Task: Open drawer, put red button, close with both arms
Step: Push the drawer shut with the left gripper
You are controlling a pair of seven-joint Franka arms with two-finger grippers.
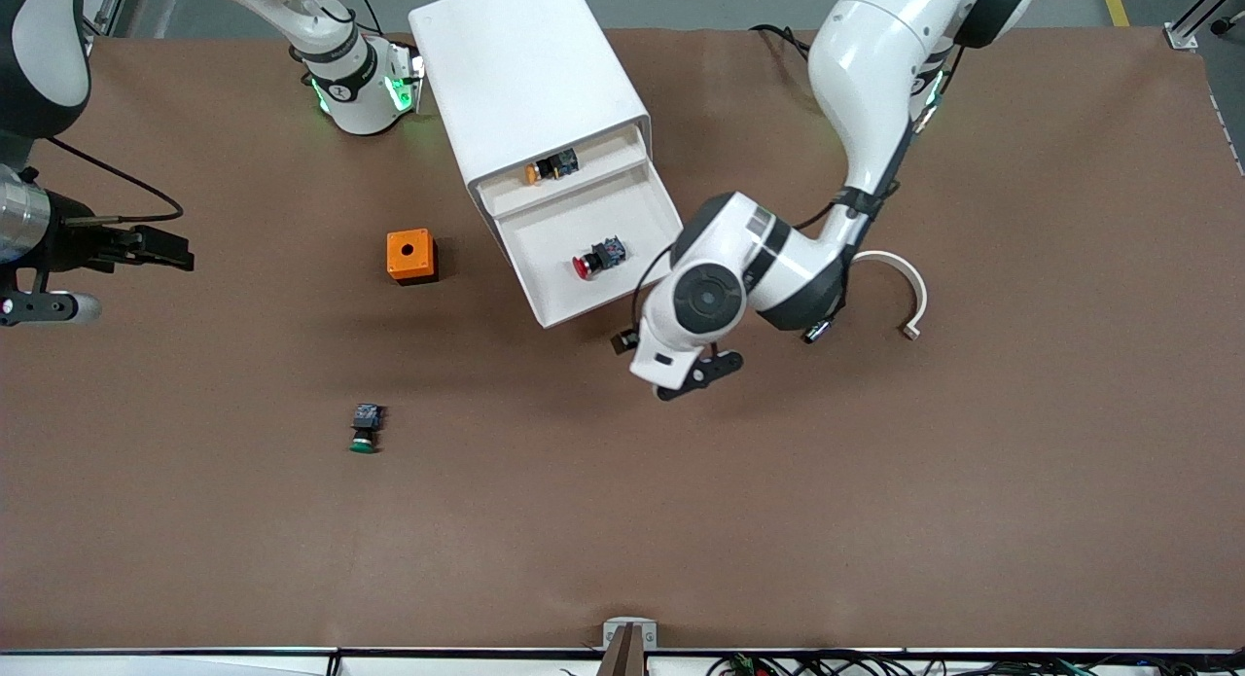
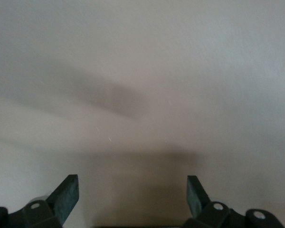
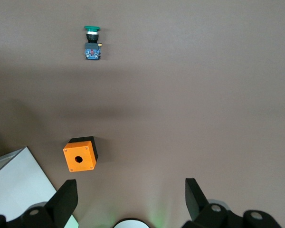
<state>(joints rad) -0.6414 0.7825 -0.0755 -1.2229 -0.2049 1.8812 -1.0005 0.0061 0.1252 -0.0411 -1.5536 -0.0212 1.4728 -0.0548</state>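
Note:
The white cabinet (image 1: pixel 530 73) stands at the robots' side of the table with its two highest drawers pulled out. The second-highest drawer (image 1: pixel 545 238) sticks out farther, and the red button (image 1: pixel 595 258) lies in it on its side. My left gripper (image 1: pixel 693 373) is open and empty, well above the table beside the drawer's front corner at the left arm's end. A pale plain surface fills the left wrist view just ahead of the open fingers (image 2: pixel 66 194). My right gripper (image 1: pixel 178 250) is open and empty, held high over the right arm's end of the table; its wrist view shows the fingers (image 3: pixel 64 202) spread.
The highest drawer holds an orange-capped button (image 1: pixel 551 165). An orange box with a hole (image 1: pixel 411 256) (image 3: pixel 80 155) sits beside the cabinet. A green-capped button (image 1: pixel 367 430) (image 3: pixel 91 42) lies nearer the front camera. A white curved piece (image 1: pixel 911 273) lies under the left arm.

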